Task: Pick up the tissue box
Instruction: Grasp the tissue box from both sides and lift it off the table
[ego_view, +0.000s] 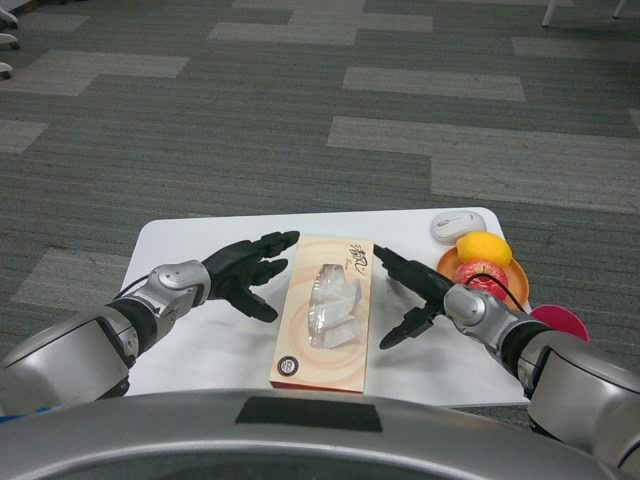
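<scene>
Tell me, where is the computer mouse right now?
In the head view, the mouse lies at the table's far right corner, just behind the lemon on the orange plate.

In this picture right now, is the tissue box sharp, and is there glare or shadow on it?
Head view: the tissue box is sharp, its print readable as marks; its clear plastic window shows mild glare; soft shadows lie on the table under the left hand and right hand.

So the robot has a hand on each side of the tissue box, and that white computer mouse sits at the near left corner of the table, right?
Not quite. The head view shows the left hand and right hand flanking the tissue box, but the white computer mouse sits at the far right corner of the table, beyond the fruit on the orange plate.
</scene>
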